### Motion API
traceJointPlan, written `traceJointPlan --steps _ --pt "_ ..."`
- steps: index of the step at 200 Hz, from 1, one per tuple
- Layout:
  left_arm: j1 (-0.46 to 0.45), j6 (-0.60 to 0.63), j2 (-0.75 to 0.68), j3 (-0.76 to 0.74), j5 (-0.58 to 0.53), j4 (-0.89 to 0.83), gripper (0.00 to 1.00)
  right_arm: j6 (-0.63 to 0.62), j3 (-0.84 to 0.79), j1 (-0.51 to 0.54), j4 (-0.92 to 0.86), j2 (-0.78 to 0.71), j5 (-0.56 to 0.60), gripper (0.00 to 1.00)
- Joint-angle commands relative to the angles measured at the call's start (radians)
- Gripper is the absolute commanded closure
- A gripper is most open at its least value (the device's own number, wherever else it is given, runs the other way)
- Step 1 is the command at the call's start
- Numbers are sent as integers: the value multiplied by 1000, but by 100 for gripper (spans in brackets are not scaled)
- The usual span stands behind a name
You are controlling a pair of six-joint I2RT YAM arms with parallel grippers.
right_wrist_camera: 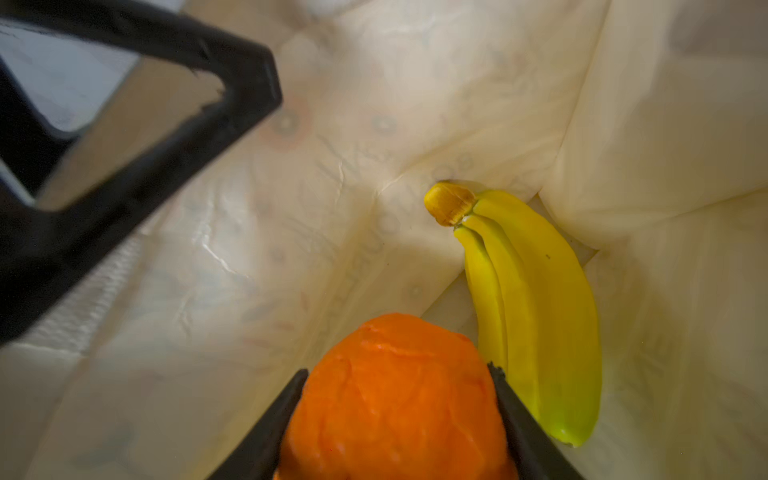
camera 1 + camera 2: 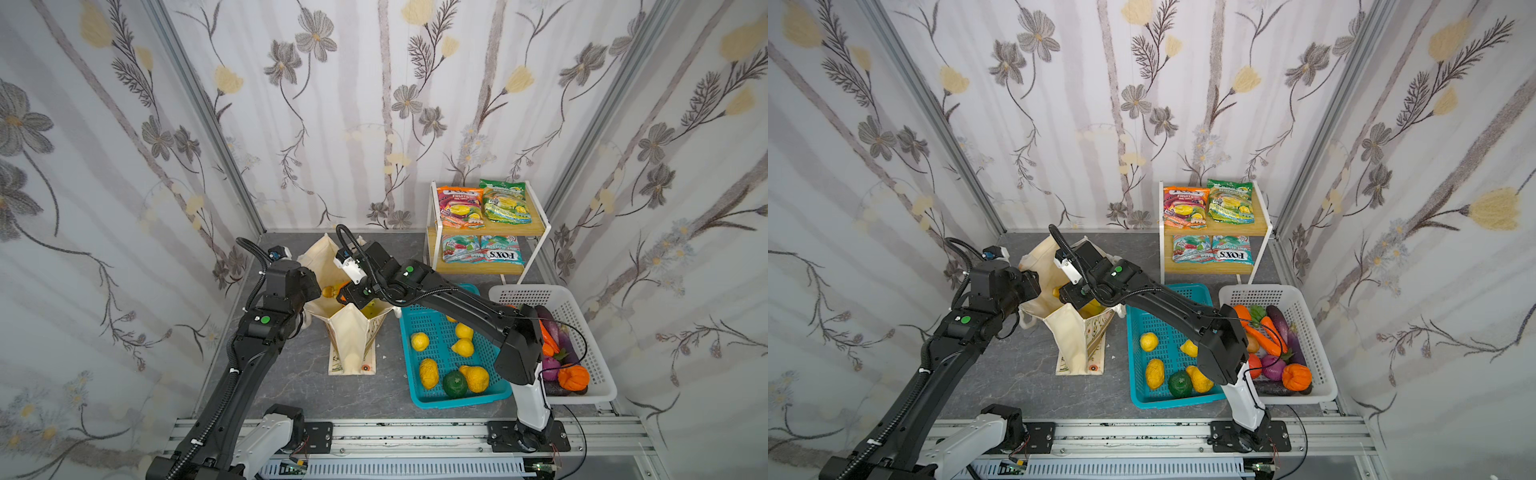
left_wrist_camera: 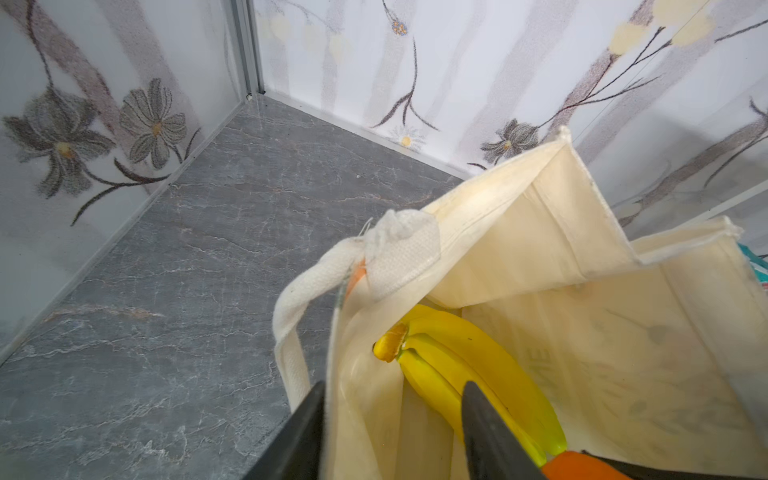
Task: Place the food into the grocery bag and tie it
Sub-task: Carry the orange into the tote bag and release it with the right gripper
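Tally: one canvas tote [image 2: 351, 332], one banana bunch [image 1: 536, 299], one tangerine [image 1: 395, 399], one orange-red packet [image 2: 460, 206], one green packet [image 2: 503, 200], two teal-white packets [image 2: 500, 249], one shelf rack [image 2: 534, 226], one blue basket [image 2: 457, 399], one white basket [image 2: 536, 296], one green fruit [image 2: 453, 383], at least five yellow fruits [image 2: 419, 340].

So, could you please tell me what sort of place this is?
Probably a robot test cell staged as a small grocery corner: a two-tier shelf of candy packets, a blue basket of fruit beside a white basket of vegetables, and two arms mounted on a rail.
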Motion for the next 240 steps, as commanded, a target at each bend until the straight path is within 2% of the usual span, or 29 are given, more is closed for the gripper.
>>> traceJointPlan --steps 1,17,81,123,155,192,240 --pt "1 -42 7 -6 65 73 81 3 -7 5 4 41 -35 48" --pt "1 -49 10 -9 73 78 100 8 -7 2 22 64 -34 47" --pt "1 -100 32 -26 43 110 100 42 -5 -41 79 150 26 46" --pt "-10 -251 38 -100 72 265 100 58 5 -72 153 182 122 43" --pt "-5 -270 55 -94 31 322 100 53 84 -115 162 231 206 43" --pt "57 -301 84 -84 68 366 100 55 215 -148 153 307 247 43" --pt "58 -296 80 -94 153 376 100 29 242 -146 133 325 284 27"
